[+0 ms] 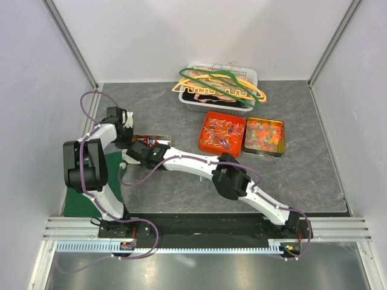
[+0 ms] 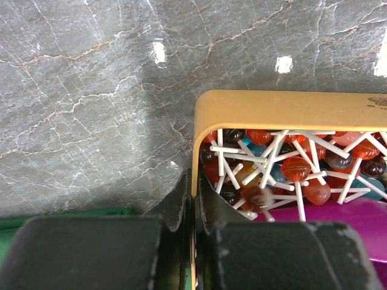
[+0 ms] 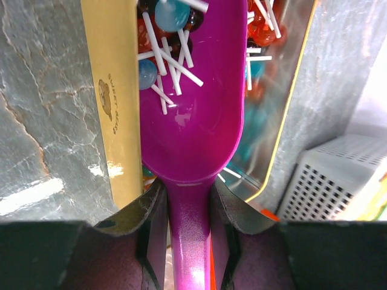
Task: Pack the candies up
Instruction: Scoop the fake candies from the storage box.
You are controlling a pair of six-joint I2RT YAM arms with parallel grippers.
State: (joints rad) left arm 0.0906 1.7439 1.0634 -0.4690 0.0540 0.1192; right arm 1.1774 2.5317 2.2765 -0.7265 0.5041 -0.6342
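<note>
Purple scoop pinched by right hand, candies in bowl ahead; left hand clamps tin.

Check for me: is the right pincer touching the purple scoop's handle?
Touching. The right wrist view shows the right pincer closed on the purple scoop, both fingers pressed flat against its handle with no gap.

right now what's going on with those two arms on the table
The left arm's jaws are shut on the rim of a gold tin of lollipops, steadying it. The right arm's jaws grip the handle of a purple scoop, whose bowl lies in the tin with a few lollipops on it. An orange tray and a second tin sit to the right, untouched.
</note>
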